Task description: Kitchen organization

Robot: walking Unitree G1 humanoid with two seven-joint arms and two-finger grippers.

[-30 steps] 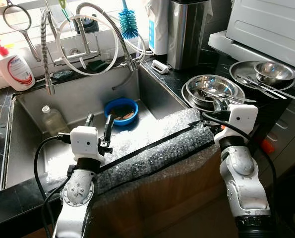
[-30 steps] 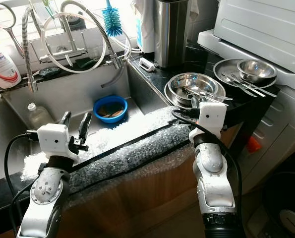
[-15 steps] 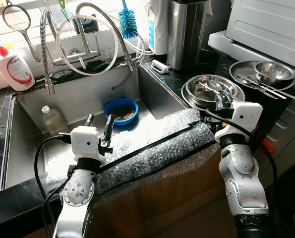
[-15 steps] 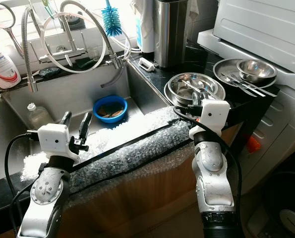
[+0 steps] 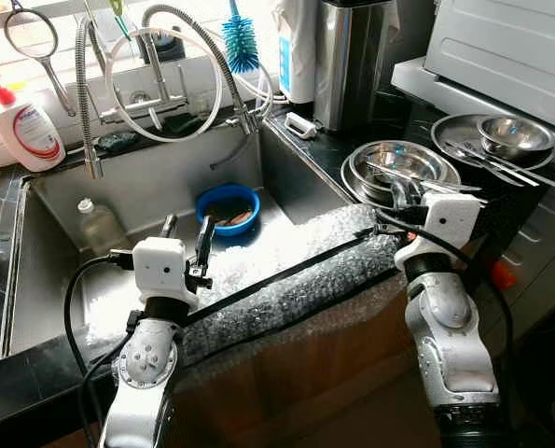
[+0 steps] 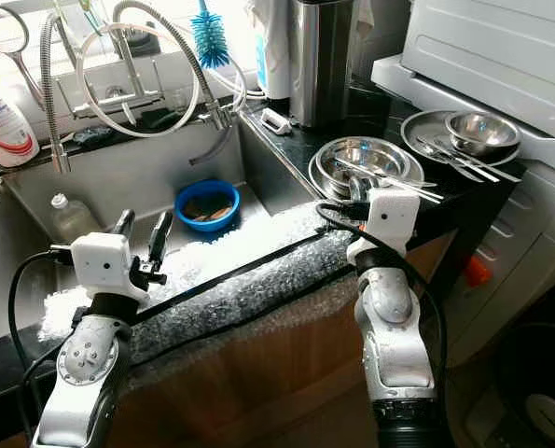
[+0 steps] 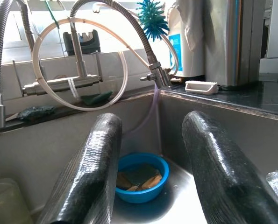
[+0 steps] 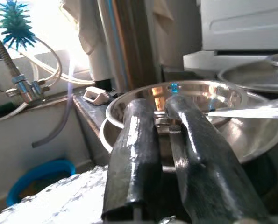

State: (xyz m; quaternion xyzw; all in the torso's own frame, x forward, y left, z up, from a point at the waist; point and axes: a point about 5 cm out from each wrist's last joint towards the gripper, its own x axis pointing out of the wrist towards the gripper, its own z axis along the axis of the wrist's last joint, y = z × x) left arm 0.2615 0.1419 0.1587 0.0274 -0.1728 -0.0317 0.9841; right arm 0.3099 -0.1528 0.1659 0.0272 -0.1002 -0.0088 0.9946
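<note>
The black counter (image 5: 328, 149) carries stacked steel bowls (image 5: 398, 168) just beyond the right hand (image 5: 400, 194) (cutlery inside), a steel canister (image 5: 352, 56) farther back.

A bowl (image 5: 227, 206) sat in the sink (image 5: 48, 245); stacked bowls (image 5: 398, 166) stood on the counter at 3 o'clock of it.

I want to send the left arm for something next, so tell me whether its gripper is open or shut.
Open. The left gripper hangs over the sink, its two black fingers spread, holding nothing.
</note>
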